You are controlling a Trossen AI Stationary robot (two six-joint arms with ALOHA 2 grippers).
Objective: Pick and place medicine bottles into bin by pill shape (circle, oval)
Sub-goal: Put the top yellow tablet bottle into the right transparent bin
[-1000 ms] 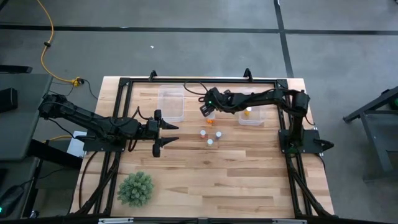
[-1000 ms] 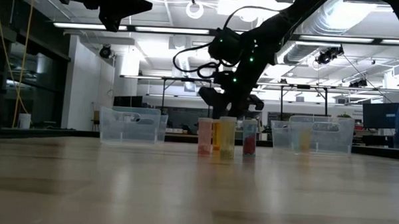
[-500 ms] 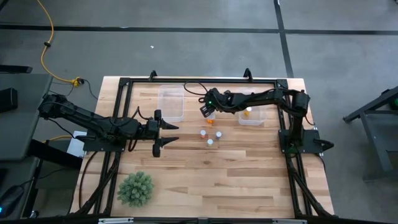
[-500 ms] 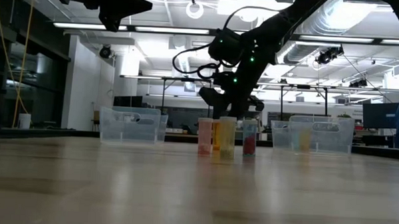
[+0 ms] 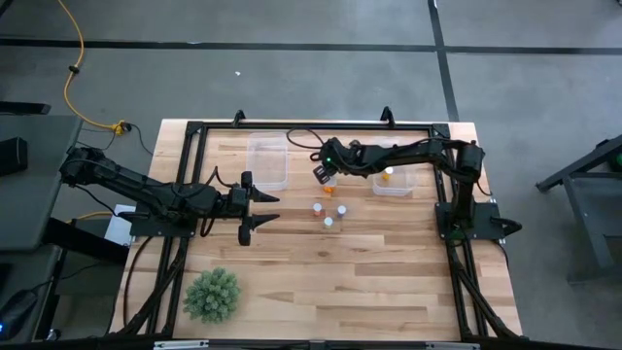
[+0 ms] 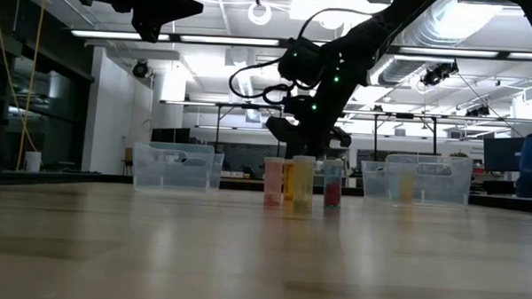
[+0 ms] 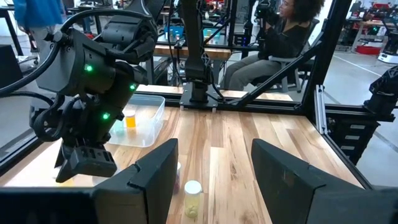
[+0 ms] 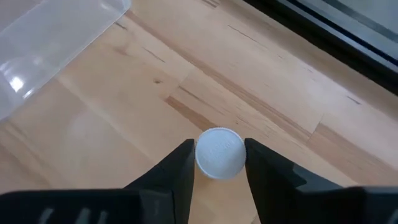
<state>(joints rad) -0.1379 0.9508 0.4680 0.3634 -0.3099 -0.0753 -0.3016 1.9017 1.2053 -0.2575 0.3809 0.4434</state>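
While the right gripper [image 8: 217,163] points down at the wooden table [image 5: 369,282], its two dark fingers [image 8: 177,168] stand on either side of a white-capped bottle [image 8: 219,152], each pressed against the cap's rim, so it is pinching that cap. Seen from overhead, this gripper [image 5: 322,175] sits over an orange bottle [image 5: 328,180] standing between the two clear bins at the far side of the table.

Just beyond the fingertips lies bare wood, and farther off a corner of a clear bin [image 8: 56,43] shows. Toward the table's middle from the gripper, three more white-capped bottles [image 5: 328,211] stand upright in a loose cluster, apart from each other. On the arm-base side of the gripper, the right-hand bin [image 5: 393,184] holds an orange bottle [image 5: 388,174]. The other bin [image 5: 268,160] stands on the gripper's opposite side.

Well away, the left gripper [image 5: 264,211] hangs over the table's left half, fingers spread with nothing between them. A green spiky plant [image 5: 212,295] sits near the table's front left corner.
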